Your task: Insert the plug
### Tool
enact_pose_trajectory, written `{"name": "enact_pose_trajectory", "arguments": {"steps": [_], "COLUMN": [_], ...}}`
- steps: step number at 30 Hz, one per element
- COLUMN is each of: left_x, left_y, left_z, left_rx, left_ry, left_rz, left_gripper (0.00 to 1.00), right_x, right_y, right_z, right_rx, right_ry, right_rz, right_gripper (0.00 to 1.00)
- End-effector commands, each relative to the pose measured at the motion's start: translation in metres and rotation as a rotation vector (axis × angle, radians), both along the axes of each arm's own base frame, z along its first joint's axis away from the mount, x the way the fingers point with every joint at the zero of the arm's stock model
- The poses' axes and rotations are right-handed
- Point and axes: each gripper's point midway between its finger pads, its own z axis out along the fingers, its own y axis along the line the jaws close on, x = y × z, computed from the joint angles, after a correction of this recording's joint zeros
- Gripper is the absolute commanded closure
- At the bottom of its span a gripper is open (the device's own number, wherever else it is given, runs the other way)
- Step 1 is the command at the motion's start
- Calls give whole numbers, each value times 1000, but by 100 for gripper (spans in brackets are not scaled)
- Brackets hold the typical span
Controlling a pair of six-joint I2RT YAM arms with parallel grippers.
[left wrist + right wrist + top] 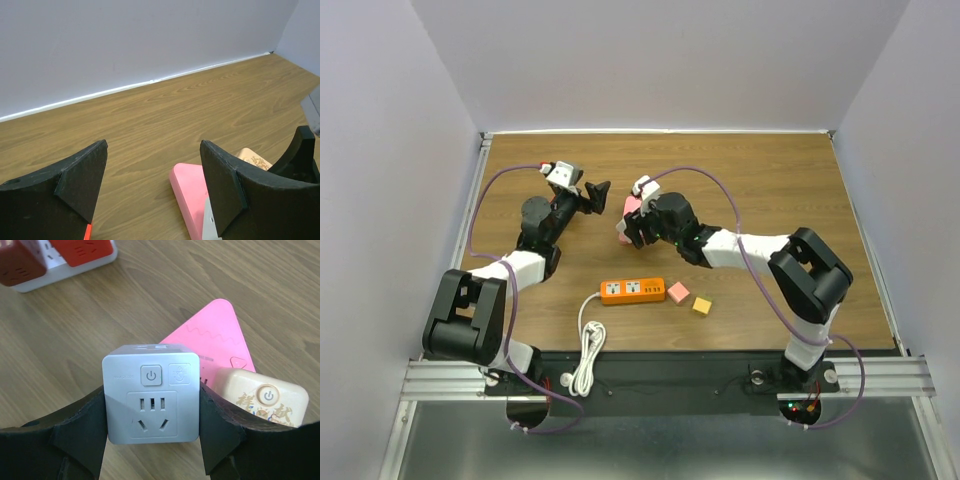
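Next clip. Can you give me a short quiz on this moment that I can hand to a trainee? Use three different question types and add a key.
1. True or false: the left gripper is holding something.
2. What is the right gripper closed on?
A. an orange power strip
B. the silver cube adapter
C. a yellow block
3. Fill in the blank: the oblong block lying on the table just behind the silver cube adapter is ____ in colour.

Key
1. False. Its jaws stand apart with nothing held between them.
2. B
3. pink
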Motion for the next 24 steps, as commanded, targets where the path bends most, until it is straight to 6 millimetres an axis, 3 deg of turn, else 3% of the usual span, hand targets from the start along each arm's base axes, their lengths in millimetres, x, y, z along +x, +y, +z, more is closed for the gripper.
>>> {"name": "enact_pose_trajectory", "arguments": {"steps": [1,24], "left_x": [7,9], "left_y": [1,4], "left_z": [34,32], "left_rx": [-28,-28], "left_ry": [-92,-88], "left_rz": [11,33], "left_gripper": [15,14], "right_x": [20,13], "right_y": [6,4], "right_z": [29,10], "right_rx": [52,5], "right_ry": [-64,-12], "right_rz": [-86,-129], "right_gripper": [100,100]}}
